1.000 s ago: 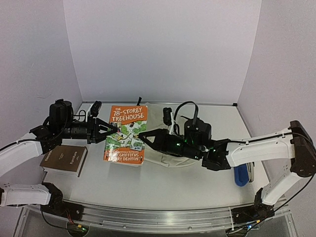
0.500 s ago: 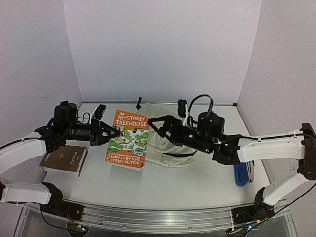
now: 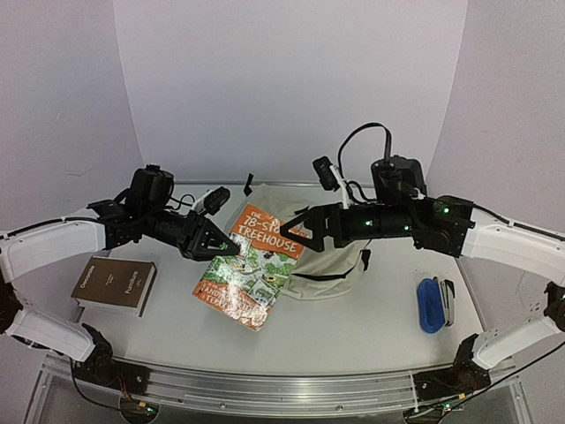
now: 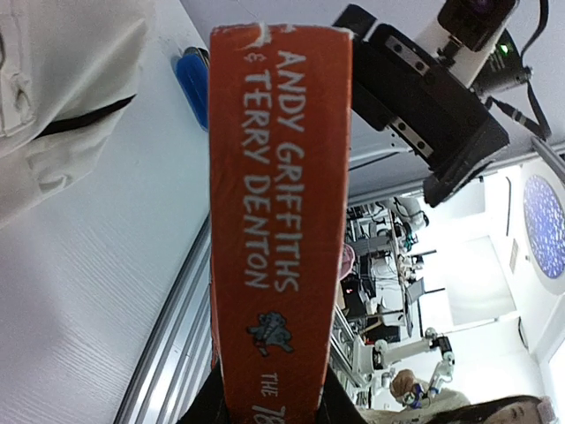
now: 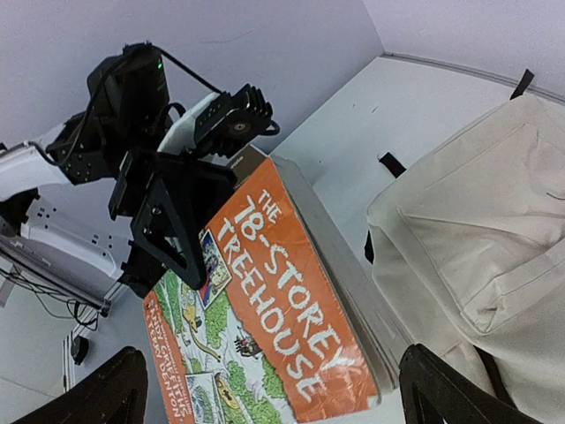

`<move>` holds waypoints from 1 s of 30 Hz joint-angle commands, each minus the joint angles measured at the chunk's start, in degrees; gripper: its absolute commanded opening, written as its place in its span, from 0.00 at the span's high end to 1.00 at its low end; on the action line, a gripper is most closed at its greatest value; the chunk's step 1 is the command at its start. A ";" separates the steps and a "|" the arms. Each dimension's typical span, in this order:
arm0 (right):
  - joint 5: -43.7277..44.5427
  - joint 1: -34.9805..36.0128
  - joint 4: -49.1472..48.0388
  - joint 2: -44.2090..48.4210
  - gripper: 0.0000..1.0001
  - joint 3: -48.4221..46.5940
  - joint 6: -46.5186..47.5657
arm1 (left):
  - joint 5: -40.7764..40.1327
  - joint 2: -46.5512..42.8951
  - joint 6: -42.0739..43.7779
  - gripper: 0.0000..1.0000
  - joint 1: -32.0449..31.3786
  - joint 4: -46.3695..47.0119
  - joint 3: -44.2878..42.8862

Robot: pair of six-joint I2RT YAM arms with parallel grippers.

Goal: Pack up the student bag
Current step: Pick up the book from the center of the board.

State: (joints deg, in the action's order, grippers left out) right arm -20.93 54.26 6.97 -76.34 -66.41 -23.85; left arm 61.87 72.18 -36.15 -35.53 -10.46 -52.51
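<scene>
1. A brown book (image 3: 115, 284) lies flat near the left edge of the table (image 3: 371, 329).
2. The left gripper (image 3: 221, 246) pinches the spine of an orange paperback (image 3: 247, 276), "The 78-Storey Treehouse", and holds it tilted above the table, cover up.
3. The student bag (image 3: 331, 269) lies flat on the table just right of the held paperback, apart from the left jaws. The paperback hides the bag's left part.
4. The right gripper (image 3: 297, 238) hovers over the bag's left side, jaws spread wide, holding nothing. Its wrist view shows paperback and bag below the fingertips.
5. A blue object (image 3: 429, 305) lies near the table's right edge.
</scene>
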 commanded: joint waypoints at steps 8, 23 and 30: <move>-17.75 -5.17 10.91 -3.71 0.02 -7.19 8.67 | 8.83 4.81 10.20 1.00 -7.72 -10.30 -11.20; -40.18 -5.17 10.96 -7.72 0.46 -6.52 9.26 | 11.24 7.90 12.70 1.00 -9.11 -11.76 -13.16; -41.91 -5.07 11.02 -8.77 0.63 -4.95 8.73 | 12.02 9.33 13.25 1.00 -9.12 -11.84 -14.34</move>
State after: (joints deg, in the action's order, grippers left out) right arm -57.57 48.50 19.64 -84.71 -71.97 -15.49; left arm 71.66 80.76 -23.78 -44.75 -24.24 -62.66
